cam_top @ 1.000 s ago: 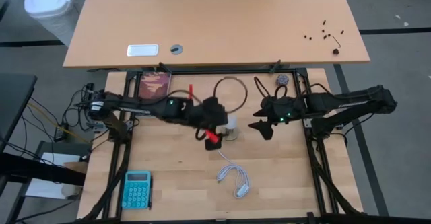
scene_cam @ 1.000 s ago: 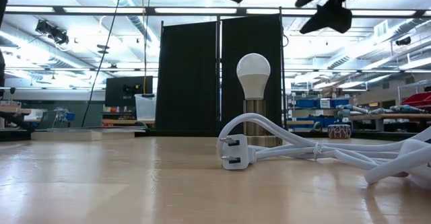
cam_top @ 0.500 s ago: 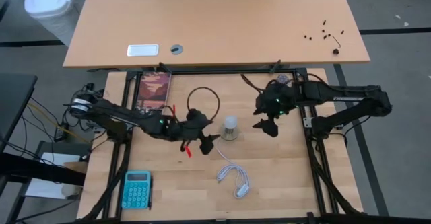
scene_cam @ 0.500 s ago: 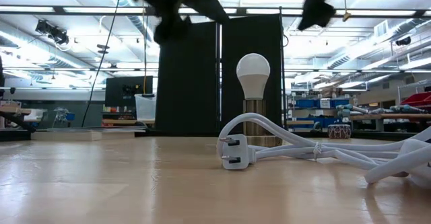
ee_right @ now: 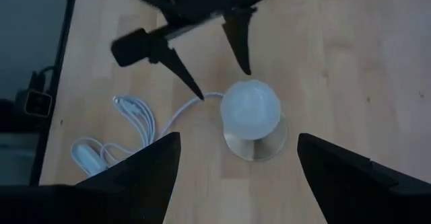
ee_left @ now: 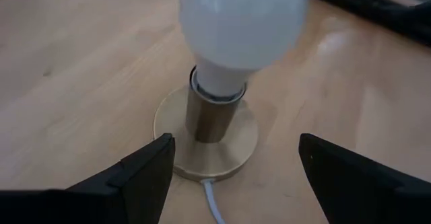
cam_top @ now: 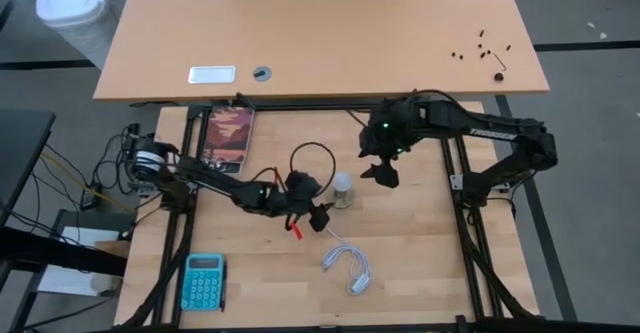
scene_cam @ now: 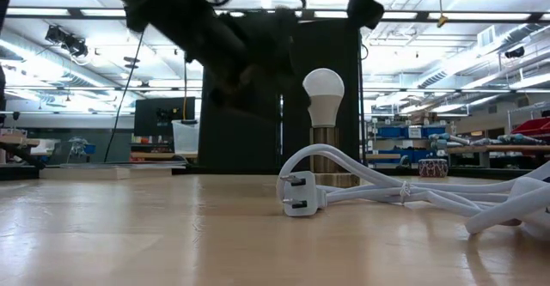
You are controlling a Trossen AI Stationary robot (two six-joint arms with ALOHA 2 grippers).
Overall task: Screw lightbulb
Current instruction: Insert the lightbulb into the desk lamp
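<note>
Near the middle of the wooden table, the lightbulb is standing upright in a round brass-coloured socket base, its white globe on top and the screw end sitting down in the socket's short tube. A white cord is running from the base and lying in loops on the table, ending in a plug. The left gripper is hovering just beside the bulb, low over the table, with its fingers spread apart and touching nothing. The right gripper is hanging above and to the other side of the bulb, its fingers likewise spread wide and holding nothing. A teal calculator is lying well apart, near the table's front left corner.
</note>
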